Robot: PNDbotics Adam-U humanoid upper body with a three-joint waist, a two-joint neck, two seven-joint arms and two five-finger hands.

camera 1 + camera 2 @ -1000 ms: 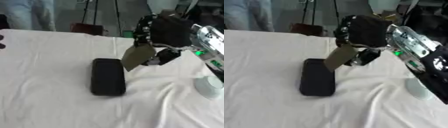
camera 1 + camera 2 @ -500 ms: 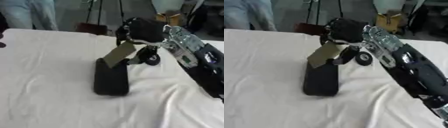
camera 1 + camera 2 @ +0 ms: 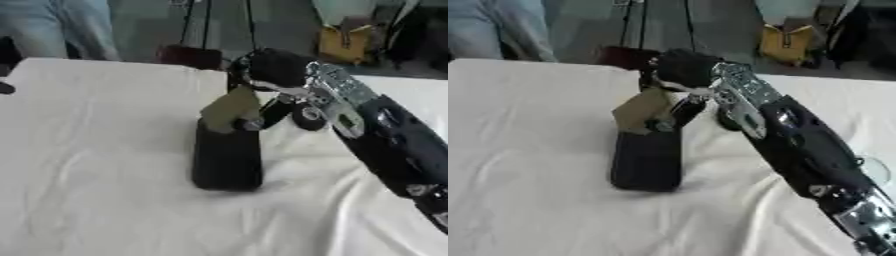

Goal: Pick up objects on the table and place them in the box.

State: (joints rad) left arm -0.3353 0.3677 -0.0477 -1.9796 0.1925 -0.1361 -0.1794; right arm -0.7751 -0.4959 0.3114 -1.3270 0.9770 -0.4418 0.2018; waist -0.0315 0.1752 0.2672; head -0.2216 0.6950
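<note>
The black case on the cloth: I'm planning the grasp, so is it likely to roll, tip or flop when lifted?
The black case lies flat, long and low, so it probably won't roll or tip. Its rounded edges and even outline suggest a fairly stiff shell, though I can't confirm that. The right robot hand already holds a tan flat piece over its far end.

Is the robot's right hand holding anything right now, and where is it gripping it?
Yes: the right hand holds a flat olive-tan card by its upper edge, over the black box.

Bare white tablecloth (image 3: 96,150) lies open left of the black box (image 3: 226,160).
</note>
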